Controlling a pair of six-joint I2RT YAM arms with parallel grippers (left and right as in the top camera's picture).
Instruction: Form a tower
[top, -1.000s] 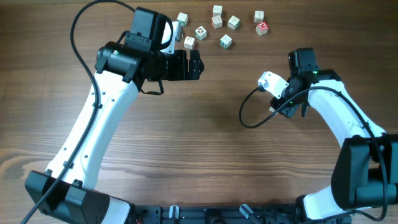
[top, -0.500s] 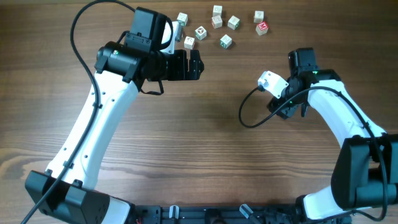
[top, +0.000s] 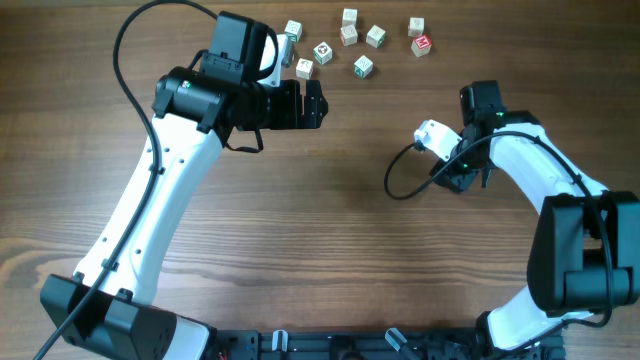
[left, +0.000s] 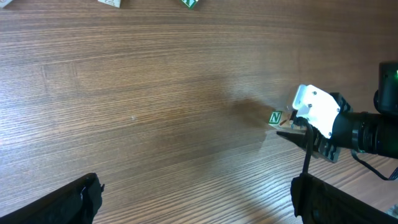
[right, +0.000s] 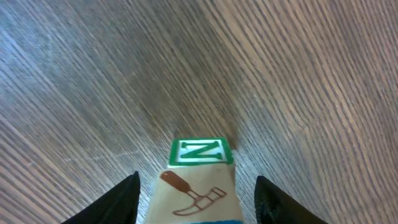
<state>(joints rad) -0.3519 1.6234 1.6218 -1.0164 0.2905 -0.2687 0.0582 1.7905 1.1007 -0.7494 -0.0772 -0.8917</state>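
The tower (right: 198, 163), a short stack of small pale wooden cubes with printed faces, stands on the brown wood-grain worktop (top: 330, 250) on the right side, directly beneath the right gripper (right: 197, 186). The overhead view hides it under that wrist. The right gripper's jaws are spread, one on each side of the top cube, with a sliver of worktop showing between each finger and the wood, so nothing is pinched. The left gripper (left: 196, 193) hangs well apart over bare worktop, jaws wide and empty.

The cubes look light, rigid and smooth-faced, and probably not fragile. The stack is the delicate part: it has nothing binding it, so a sideways nudge would likely shear it. The best hold is on two opposite flat sides of a single cube, squarely and near mid-height, lifting or releasing straight up.

The lowest cube's side face carries a green letter "N" in a green frame. The cube above it shows a brown hammer-like picture, with a strip of blue print below. The loose printed wooden cubes (top: 350, 40) at the far edge are too small to read.
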